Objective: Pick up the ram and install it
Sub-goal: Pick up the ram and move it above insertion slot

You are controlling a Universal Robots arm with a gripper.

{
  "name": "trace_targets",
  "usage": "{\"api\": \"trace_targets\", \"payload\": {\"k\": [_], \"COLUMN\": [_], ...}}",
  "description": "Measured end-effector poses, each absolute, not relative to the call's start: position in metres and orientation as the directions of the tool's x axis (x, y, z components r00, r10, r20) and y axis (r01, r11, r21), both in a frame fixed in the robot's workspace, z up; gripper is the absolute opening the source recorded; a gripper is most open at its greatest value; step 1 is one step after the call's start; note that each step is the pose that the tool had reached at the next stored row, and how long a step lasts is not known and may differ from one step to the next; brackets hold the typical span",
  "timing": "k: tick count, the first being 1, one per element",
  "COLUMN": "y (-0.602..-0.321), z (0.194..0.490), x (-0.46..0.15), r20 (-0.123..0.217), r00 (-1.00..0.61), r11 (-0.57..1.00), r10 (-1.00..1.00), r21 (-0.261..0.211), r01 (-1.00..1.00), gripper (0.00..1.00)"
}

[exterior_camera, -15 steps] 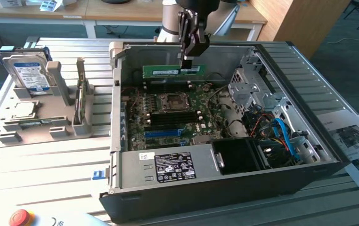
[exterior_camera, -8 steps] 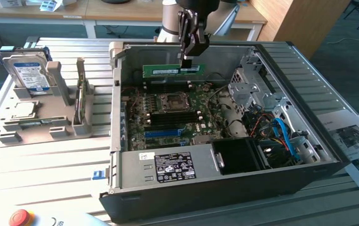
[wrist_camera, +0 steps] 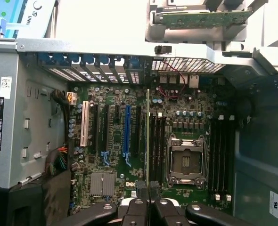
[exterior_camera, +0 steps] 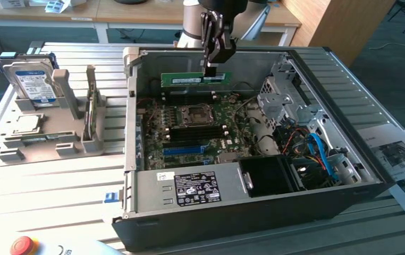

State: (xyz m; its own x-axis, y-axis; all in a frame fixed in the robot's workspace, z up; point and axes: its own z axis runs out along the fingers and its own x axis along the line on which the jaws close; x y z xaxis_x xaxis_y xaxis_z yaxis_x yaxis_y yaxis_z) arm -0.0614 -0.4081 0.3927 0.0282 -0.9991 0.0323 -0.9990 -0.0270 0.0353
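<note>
Gripping the ram (exterior_camera: 188, 79) between its middle and one end, your gripper (exterior_camera: 214, 70) is pinched almost closed on the green stick, holding it on edge above the motherboard (exterior_camera: 188, 135) inside the open PC case (exterior_camera: 259, 212). In the wrist view you see it edge-on, beside the black memory slots (wrist_camera: 157, 141) by the CPU socket (wrist_camera: 186, 160).

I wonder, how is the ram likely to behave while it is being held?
The ram is probably stiff: it juts level from the hand, gripped off-centre, without sagging. It looks thin and light, so likely fragile under sideways force.
</note>
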Motion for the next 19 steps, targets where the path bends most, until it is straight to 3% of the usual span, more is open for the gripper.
{"api": "trace_targets", "payload": {"k": [19], "y": [-0.408], "z": [0.393], "x": [-0.051], "r20": [0.026], "r00": [0.028], "r11": [-0.027], "r10": [-0.999], "r21": [0.035], "r01": [-0.999], "gripper": [0.12]}}
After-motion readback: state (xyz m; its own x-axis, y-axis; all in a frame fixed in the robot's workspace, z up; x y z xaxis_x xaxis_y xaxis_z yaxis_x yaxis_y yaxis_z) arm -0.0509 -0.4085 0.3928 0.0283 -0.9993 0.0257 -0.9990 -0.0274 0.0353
